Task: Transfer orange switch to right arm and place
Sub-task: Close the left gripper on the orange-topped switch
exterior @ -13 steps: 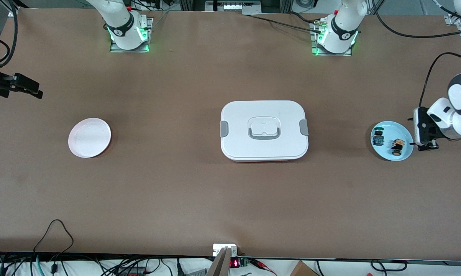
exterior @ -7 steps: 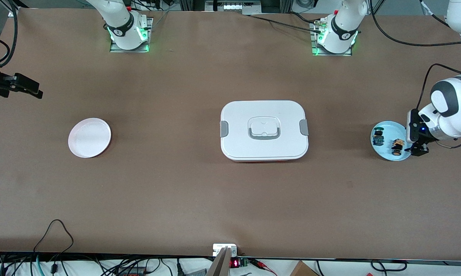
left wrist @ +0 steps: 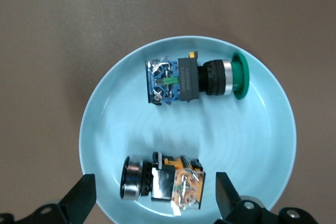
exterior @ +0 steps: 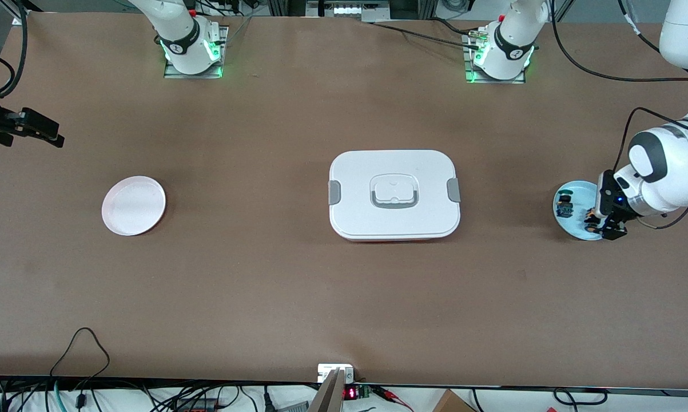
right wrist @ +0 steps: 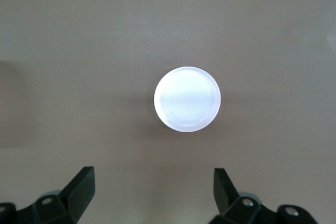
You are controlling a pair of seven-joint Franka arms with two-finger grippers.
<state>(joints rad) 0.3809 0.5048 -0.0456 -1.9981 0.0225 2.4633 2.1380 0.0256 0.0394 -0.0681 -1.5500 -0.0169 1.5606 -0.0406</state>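
The orange switch [left wrist: 164, 184] lies on its side on the light blue plate [left wrist: 113, 103], black cap at one end and tan-orange body at the other. My left gripper [left wrist: 155, 187] hangs open just above it, one finger on each side and neither touching it. In the front view the left gripper [exterior: 602, 222] covers most of the switch at the edge of the blue plate [exterior: 572, 220] toward the left arm's end. My right gripper [right wrist: 153, 184] waits open and empty, high over the table, with the pale pink plate [right wrist: 187, 98] below it.
A second switch with a blue-green body and a green cap [left wrist: 191, 80] lies on the same blue plate. A white lidded box [exterior: 394, 194] stands mid-table. The pale pink plate [exterior: 133, 205] sits toward the right arm's end.
The left gripper has moved from beside the blue plate to over the orange switch, still open. The right arm has not moved.
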